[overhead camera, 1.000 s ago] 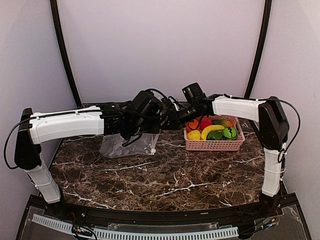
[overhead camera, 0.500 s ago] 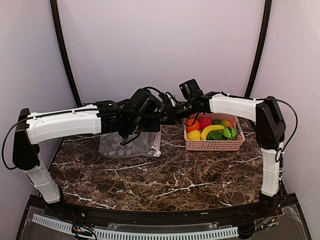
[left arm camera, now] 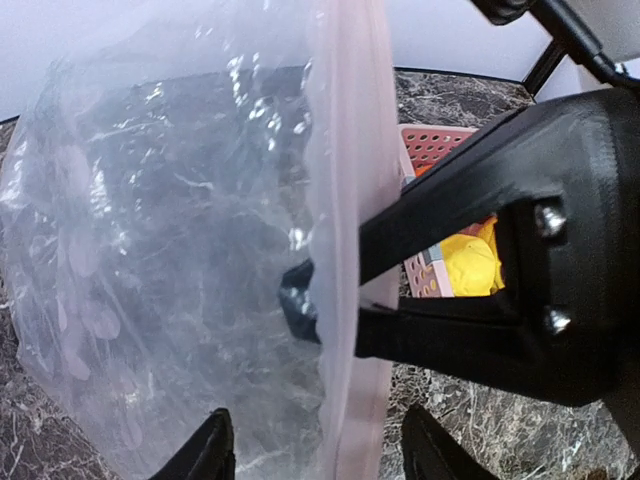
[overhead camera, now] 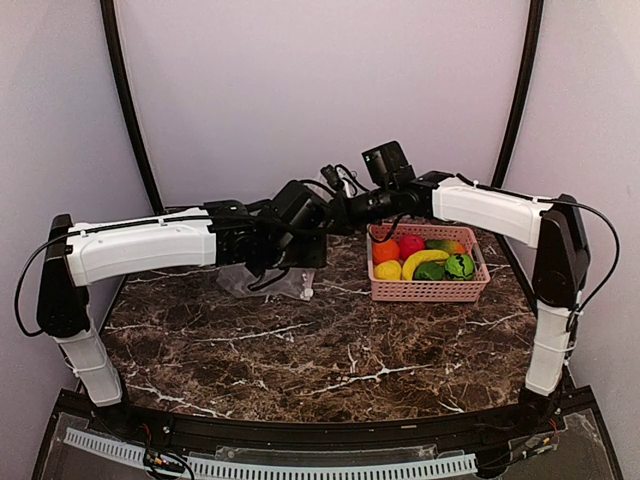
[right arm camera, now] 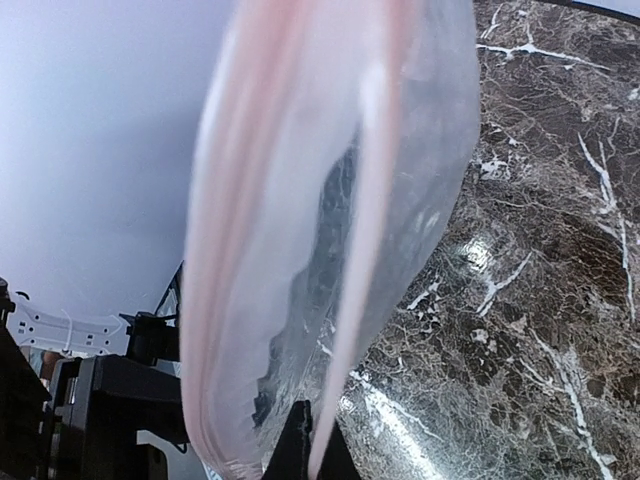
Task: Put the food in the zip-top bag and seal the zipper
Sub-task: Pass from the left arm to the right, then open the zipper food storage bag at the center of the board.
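Note:
The clear zip-top bag (overhead camera: pixel 262 284) hangs by its mouth edge over the marble table, its lower part resting behind my left arm. My right gripper (right arm camera: pixel 312 447) is shut on one pink lip of the zipper (right arm camera: pixel 370 250), and the mouth gapes beside it. In the left wrist view the zipper (left arm camera: pixel 350 200) runs upright, with a black right fingertip (left arm camera: pixel 300 312) pinching it. My left gripper (left arm camera: pixel 320 452) is open and straddles the strip without gripping it. The food sits in the pink basket (overhead camera: pixel 428 290): orange (overhead camera: pixel 386 251), red fruit (overhead camera: pixel 411 245), banana (overhead camera: pixel 424 262), lemon (overhead camera: pixel 387 270), green pieces (overhead camera: pixel 459 266).
The pink basket stands at the table's right rear, close to the right arm's forearm (overhead camera: pixel 490 210). Both wrists crowd together above the table's back centre. Dark curved frame bars (overhead camera: pixel 128 110) rise at both sides. Bare marble (overhead camera: pixel 330 350) stretches in front.
My right gripper shut on the bag's zipper edge and rose, lifting the bag's mouth. My left gripper opened and let go of the bag. The bag bunched up toward the centre.

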You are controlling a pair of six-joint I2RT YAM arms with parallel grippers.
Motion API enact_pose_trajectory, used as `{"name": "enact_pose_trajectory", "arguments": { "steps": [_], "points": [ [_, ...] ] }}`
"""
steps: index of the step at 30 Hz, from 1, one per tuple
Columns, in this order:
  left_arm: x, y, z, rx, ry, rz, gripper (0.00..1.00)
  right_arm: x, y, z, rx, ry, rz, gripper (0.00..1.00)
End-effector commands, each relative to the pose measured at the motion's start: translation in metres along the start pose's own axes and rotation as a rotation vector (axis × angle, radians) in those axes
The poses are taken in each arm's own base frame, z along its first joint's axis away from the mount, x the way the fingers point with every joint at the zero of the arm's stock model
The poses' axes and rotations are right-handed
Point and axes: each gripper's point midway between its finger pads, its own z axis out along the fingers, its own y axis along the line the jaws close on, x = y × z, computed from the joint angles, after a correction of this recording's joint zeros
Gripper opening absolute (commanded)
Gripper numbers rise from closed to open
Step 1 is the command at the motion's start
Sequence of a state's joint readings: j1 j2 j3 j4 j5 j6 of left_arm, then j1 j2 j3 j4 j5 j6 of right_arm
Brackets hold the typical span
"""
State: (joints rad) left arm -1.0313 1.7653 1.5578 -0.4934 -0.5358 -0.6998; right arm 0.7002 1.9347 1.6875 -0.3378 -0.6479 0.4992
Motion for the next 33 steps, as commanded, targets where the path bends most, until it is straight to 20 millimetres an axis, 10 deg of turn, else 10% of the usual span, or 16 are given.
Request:
{"name": "enact_pose_trajectory", "arguments": {
  "steps": [1, 6, 14, 33],
  "points": [
    [-0.001, 0.012, -0.006, -0.058, 0.01, 0.006, 0.48, -0.002, 0.004, -0.008, 0.03, -0.026, 0.007, 0.0],
    [-0.005, 0.02, -0.011, -0.09, -0.005, 0.011, 0.37, -0.001, 0.004, -0.01, 0.034, -0.023, 0.003, 0.0],
    [-0.02, 0.006, -0.018, -0.018, -0.043, 0.05, 0.6, 0.005, -0.001, -0.008, 0.044, -0.009, 0.013, 0.0],
    [-0.004, 0.006, 0.011, -0.128, 0.033, 0.141, 0.44, 0.007, 0.004, -0.013, 0.038, -0.018, 0.046, 0.0]
  ]
}}
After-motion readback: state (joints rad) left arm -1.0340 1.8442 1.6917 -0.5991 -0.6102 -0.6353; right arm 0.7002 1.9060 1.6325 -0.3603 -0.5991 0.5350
